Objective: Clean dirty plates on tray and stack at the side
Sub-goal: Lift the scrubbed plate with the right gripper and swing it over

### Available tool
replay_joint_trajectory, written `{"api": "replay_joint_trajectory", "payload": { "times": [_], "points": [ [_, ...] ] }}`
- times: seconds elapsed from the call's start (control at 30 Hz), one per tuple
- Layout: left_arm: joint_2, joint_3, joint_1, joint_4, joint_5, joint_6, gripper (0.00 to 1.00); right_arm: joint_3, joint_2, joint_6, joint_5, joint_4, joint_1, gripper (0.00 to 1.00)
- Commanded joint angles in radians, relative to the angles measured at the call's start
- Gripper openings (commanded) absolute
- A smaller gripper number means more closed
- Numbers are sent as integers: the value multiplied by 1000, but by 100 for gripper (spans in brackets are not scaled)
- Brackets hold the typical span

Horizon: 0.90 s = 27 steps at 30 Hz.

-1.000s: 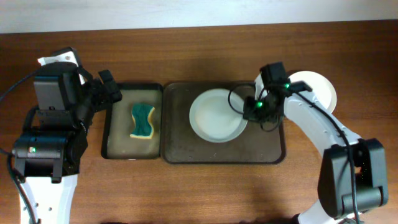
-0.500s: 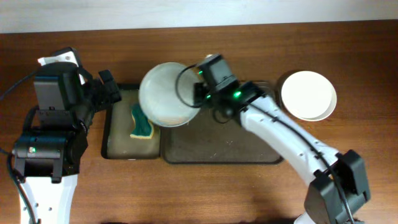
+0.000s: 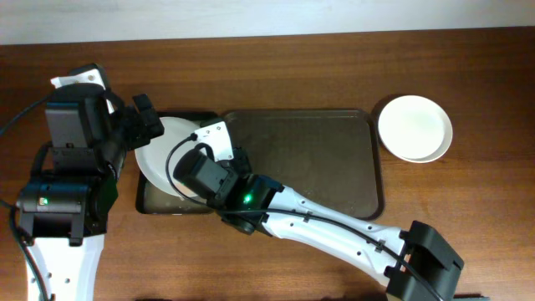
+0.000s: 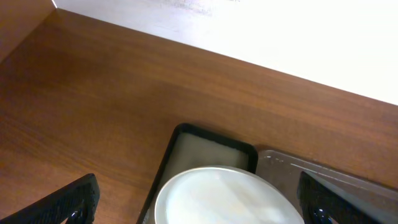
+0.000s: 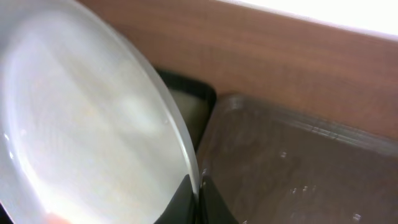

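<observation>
So, your large tray point(image 3: 334, 180) lies bare. Over the narrow tray point(image 3: 152, 203) at its nine o'clock hangs the last plate point(image 3: 159, 152), rim pinched in your right gripper point(image 5: 198, 200); wiping and stacking remain, I judge. One finished plate point(image 3: 415, 127) rests at two o'clock. Your left gripper point(image 3: 149, 117) gapes wide.

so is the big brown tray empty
Empty: the large tray shows only bare surface; the right gripper holds a plate over the narrower tray.
</observation>
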Motion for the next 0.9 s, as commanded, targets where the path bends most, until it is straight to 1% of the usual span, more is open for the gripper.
{"api": "replay_joint_trajectory", "payload": {
  "times": [0.0,0.13,0.27,0.37,0.7,0.73,0.77,0.83,0.87],
  "points": [
    [-11,3,1,2,11,-5,99,22,6,-121,109,38,8,4],
    [-11,3,1,2,10,-5,99,22,6,-252,203,47,8,4],
    [-11,4,1,2,10,-5,99,22,6,-369,206,80,23,4],
    [-11,3,1,2,10,-5,99,22,6,-415,210,98,45,4],
    [-11,3,1,2,10,-5,99,21,8,-417,236,95,74,4],
    [-11,3,1,2,11,-5,99,21,14,-437,236,95,86,4],
    [-11,3,1,2,10,-5,99,21,24,-467,251,95,93,4],
    [-11,3,1,2,10,-5,99,20,40,-468,318,95,89,4],
    [-11,3,1,2,10,-5,100,20,42,-467,313,95,85,4]
  ]
}}
